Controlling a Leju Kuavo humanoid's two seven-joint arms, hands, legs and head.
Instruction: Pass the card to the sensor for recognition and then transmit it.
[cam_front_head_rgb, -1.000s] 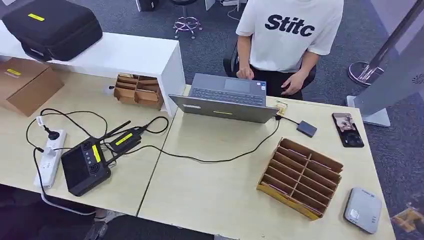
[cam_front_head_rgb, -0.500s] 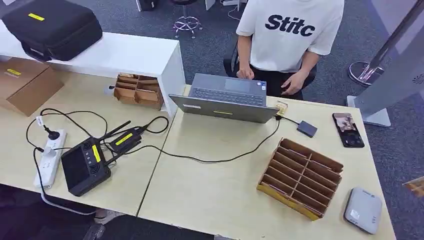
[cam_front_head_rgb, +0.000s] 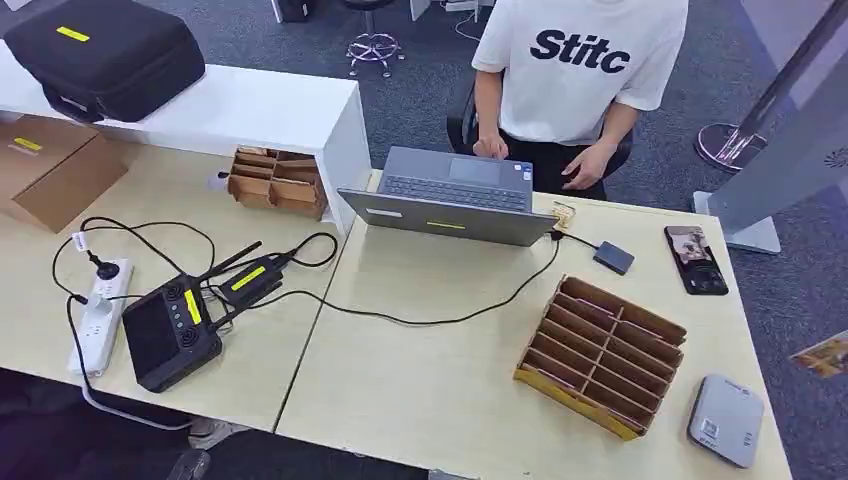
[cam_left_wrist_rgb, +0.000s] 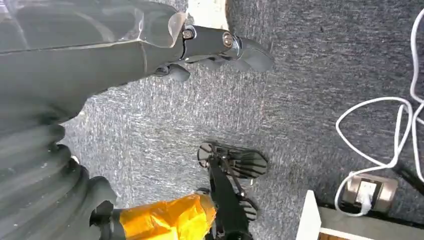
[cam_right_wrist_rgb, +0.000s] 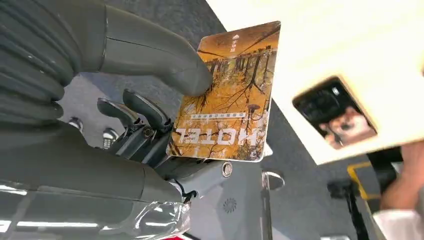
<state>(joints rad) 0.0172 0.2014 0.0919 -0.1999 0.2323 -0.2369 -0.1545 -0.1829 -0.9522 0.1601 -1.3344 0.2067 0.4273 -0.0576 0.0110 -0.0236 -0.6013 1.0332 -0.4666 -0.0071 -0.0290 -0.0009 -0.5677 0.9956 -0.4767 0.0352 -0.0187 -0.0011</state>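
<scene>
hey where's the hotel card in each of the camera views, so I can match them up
Head view: the hotel card is a small orange sliver at the right edge, off the table's right side.
Left wrist view: the card is not in this picture.
Right wrist view: the card is near the centre, pinched by the right hand.
Shared landmark: the black phone lying on the table, also in the right wrist view.
</scene>
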